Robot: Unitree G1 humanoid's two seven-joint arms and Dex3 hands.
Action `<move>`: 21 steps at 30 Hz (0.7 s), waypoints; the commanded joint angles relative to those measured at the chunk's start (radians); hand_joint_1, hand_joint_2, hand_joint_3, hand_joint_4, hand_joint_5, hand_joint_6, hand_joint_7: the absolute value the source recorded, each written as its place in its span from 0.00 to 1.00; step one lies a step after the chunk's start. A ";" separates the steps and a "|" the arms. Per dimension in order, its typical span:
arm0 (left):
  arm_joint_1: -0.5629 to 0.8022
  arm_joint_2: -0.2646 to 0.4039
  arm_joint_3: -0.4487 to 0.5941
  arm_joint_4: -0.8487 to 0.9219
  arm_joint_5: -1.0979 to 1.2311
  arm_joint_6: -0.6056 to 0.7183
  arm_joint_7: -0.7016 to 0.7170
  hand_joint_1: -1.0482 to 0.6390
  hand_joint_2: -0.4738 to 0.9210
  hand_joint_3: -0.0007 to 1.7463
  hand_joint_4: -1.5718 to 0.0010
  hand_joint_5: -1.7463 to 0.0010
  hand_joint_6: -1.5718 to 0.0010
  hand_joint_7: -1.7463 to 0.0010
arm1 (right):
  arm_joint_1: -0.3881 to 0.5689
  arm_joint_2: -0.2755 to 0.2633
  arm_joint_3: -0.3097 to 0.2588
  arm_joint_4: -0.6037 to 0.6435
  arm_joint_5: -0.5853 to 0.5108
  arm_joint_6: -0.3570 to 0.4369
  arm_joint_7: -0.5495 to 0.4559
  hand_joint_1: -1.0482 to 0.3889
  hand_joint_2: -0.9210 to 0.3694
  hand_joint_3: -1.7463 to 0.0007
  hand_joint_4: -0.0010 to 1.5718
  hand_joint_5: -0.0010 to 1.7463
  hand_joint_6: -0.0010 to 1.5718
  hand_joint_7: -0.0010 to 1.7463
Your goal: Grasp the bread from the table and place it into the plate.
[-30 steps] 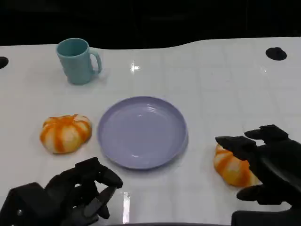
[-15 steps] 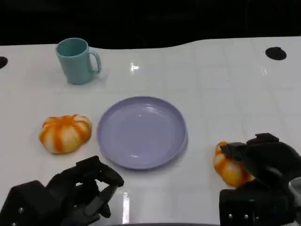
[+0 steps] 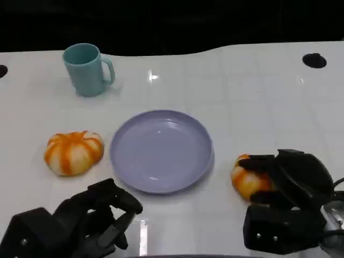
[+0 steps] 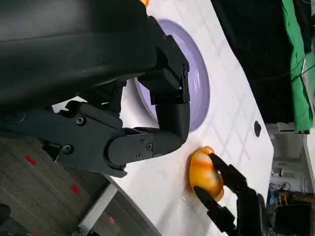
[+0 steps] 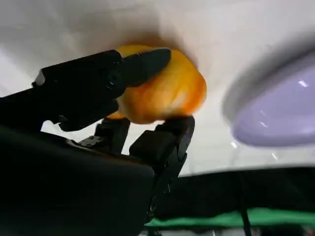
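Items counted on the table: two orange-and-white bread rolls, one at the left (image 3: 73, 152) and one at the right (image 3: 248, 178). One lilac plate (image 3: 161, 150) and one teal mug (image 3: 85, 69). Two black hands are present, left (image 3: 91, 220) and right (image 3: 293, 185).
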 commanded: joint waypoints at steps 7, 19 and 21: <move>0.004 0.009 0.000 -0.022 0.010 0.019 0.011 0.38 1.00 0.27 0.61 0.00 0.64 0.22 | -0.032 0.006 -0.037 0.012 0.097 -0.138 -0.123 0.68 0.45 0.27 0.61 1.00 0.46 0.99; -0.015 -0.003 -0.011 0.002 0.020 0.012 0.024 0.40 1.00 0.27 0.60 0.00 0.64 0.21 | -0.093 0.043 -0.068 -0.086 0.202 -0.125 -0.046 0.69 0.44 0.28 0.61 1.00 0.44 1.00; -0.014 -0.001 -0.011 0.001 0.020 0.012 0.023 0.40 1.00 0.27 0.60 0.00 0.64 0.20 | -0.105 0.054 -0.064 -0.085 0.209 -0.129 -0.039 0.69 0.45 0.28 0.60 1.00 0.44 1.00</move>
